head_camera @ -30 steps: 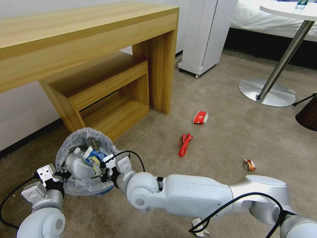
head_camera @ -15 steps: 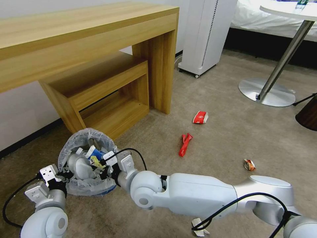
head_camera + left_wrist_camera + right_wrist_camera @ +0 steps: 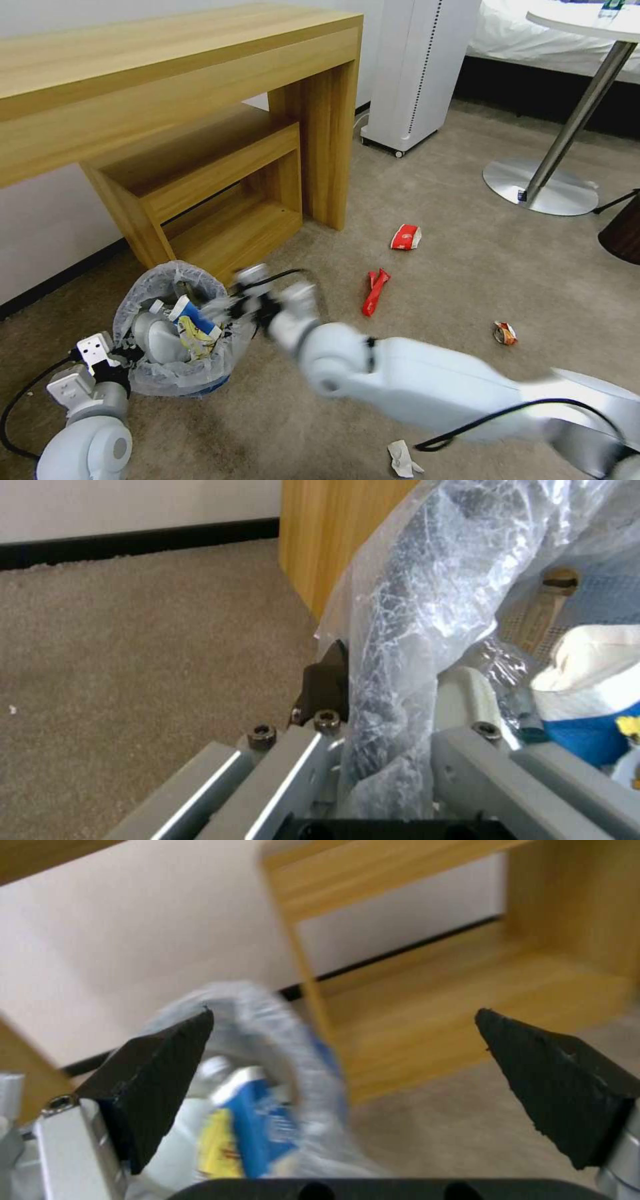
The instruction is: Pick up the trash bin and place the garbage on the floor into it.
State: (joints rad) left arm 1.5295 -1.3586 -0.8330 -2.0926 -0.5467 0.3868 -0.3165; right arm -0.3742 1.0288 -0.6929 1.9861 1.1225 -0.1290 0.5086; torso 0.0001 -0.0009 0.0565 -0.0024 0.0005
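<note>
A: Could any writing be read on the litter?

B: None. The blue-and-white carton (image 3: 193,312) and the yellow wrapper (image 3: 195,331) in the trash bin (image 3: 175,332) carried print, but it was too small to make out. The red-and-white paper cup (image 3: 405,237) showed a white mark, equally unreadable.

A: Where did the bin sit?

B: On the beige carpet floor (image 3: 453,267), at about eight o'clock in the head view, just in front of the low wooden shelf unit (image 3: 200,193) under the long wooden surface (image 3: 167,73). Its crinkled plastic liner (image 3: 427,595) was pinched between the fingers (image 3: 327,680) of the left gripper (image 3: 380,715), which had closed on the bin's rim.

A: And the right gripper?

B: The right gripper (image 3: 347,1080) hung just beside the bin's mouth, towards three o'clock of it, with its black fingers (image 3: 160,1075) spread wide and nothing between them.

A: What lay on the floor?

B: A red wrapper (image 3: 375,292) near the middle, the cup beyond it at twelve o'clock, a small crumpled orange-and-white wrapper (image 3: 505,333) at three o'clock, and a scrap of white paper (image 3: 402,459) at six o'clock, all well apart.

A: The room?

B: A white tower appliance (image 3: 417,73) stood past the surface, a round pedestal table (image 3: 573,100) at two o'clock, and white bedding (image 3: 507,33) behind it.
</note>
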